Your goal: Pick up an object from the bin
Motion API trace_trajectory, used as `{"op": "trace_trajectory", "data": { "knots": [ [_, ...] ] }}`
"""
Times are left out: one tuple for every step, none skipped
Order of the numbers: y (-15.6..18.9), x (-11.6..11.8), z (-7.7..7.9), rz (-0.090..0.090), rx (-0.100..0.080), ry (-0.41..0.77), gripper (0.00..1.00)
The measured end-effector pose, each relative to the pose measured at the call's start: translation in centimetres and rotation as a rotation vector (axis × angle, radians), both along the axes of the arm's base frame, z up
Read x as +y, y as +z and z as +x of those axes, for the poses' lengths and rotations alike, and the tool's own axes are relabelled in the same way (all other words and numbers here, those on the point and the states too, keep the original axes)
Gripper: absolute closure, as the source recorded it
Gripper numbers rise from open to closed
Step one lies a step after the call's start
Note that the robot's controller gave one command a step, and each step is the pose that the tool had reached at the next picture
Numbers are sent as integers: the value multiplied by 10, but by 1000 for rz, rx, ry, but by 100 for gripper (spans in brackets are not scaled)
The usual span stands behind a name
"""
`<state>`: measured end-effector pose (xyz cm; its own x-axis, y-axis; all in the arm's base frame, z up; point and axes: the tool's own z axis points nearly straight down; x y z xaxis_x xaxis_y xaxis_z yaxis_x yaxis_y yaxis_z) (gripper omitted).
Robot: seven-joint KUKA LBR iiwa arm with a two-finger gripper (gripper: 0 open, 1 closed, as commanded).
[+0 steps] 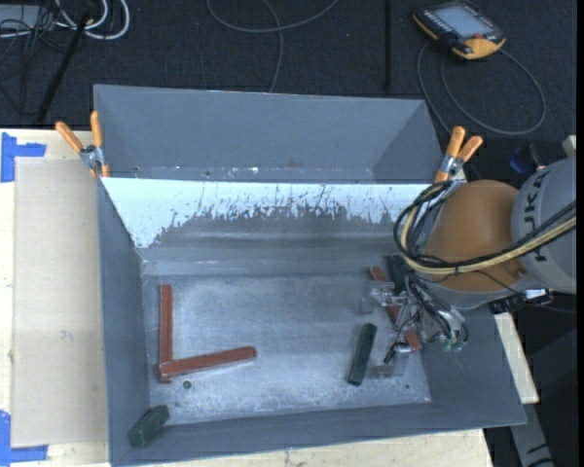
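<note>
On the grey metal bin (273, 305), at the far left, a small dark green block (148, 424) sits on the near lower corner slope, well apart from everything else. Next comes a red-brown L-shaped piece (165, 329), one leg running up the floor and the other lying out to the right; whether it is one piece or two sticks meeting at a corner I cannot tell. A tiny dark speck (187, 385) lies just outside its angle. The middle of the floor is bare. Towards the right side lies a slim dark green bar (361, 354). Its long axis runs nearly up and down the view, with the top end tipped a little to the right. Just beside it, on its right, hangs the gripper (401, 344), low over the floor under the orange wrist cover (467, 236) and its looped cables. The mechanism there is too tangled to read, so I cannot tell whether the claw is spread or pressed together, and nothing can be seen pinched in it. I judge the green bar the likeliest thing to pick, as it is near, though a red-brown bar lies nearer still, right under the gripper. The coming move would turn on this: the bar lies to the view's left of the claw, close alongside and roughly parallel. A short sideways shift should therefore bring the claw over the bar's middle, to close across its narrow width.
</note>
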<state>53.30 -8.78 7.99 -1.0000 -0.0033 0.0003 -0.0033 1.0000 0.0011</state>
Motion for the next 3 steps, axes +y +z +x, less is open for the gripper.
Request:
{"op": "trace_trajectory", "data": {
  "knots": [
    [-10, 39, 16, 0, -3, 280, 100],
    [-10, 39, 16, 0, -3, 280, 100],
    [128, 54, 24, 0, 2, 299, 100]
  ]
}}
